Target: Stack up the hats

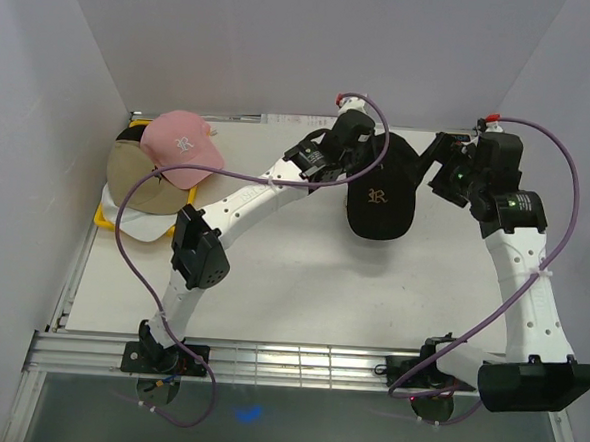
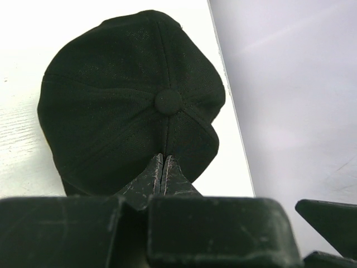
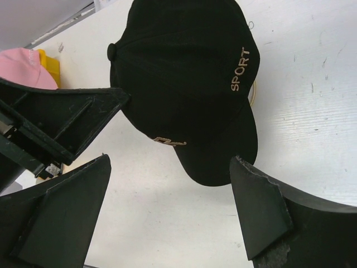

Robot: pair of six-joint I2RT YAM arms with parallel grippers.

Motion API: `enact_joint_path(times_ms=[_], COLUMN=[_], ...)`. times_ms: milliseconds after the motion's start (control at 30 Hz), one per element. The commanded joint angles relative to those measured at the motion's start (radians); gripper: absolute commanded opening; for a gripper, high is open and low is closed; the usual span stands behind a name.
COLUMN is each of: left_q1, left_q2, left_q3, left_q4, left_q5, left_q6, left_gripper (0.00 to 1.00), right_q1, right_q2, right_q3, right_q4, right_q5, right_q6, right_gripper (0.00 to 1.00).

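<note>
The black hat (image 1: pixel 379 201) hangs right of the table's middle, brim toward me, and also shows in the wrist views (image 2: pixel 128 100) (image 3: pixel 184 72). My left gripper (image 1: pixel 369 153) (image 2: pixel 163 156) is shut, its tips against the rear of the crown, and it holds the hat up off the table by the fabric pinched between them. Just right of the black hat, my right gripper (image 1: pixel 431 167) (image 3: pixel 170 159) stands wide open with nothing held; the brim tip lies just beyond its fingertips. At the far left, a pink hat (image 1: pixel 182 146) sits on a tan hat (image 1: pixel 137 176), with a white hat (image 1: pixel 144 227) showing underneath.
A yellow tray (image 1: pixel 103 217) lies under the pile of hats in the back left corner. White walls close the table at the back and both sides. The left arm's forearm (image 1: pixel 246 203) crosses the table diagonally.
</note>
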Motion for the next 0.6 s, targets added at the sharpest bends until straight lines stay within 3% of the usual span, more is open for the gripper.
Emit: enact_joint_path(times_ms=[0,433,567], left_q1=[-0.008,-0.010,-0.010], left_q2=[0.003,0.006,0.006], left_q3=[-0.002,-0.028,-0.036], left_q4=[0.048,0.051,0.051], left_q5=[0.013,0.027,0.029], left_q6=[-0.006,-0.015,-0.018], left_gripper=[0.00,0.00,0.00], right_q1=[-0.007,-0.007,-0.008], right_q2=[0.033,0.156,0.178], right_q3=[0.006,0.003,-0.004], right_q4=[0.045,0.137,0.151], right_q5=[0.023,-0.027,-0.035], right_q6=[-0.027,-0.030,-0.027], right_gripper=[0.92,1.00,0.95])
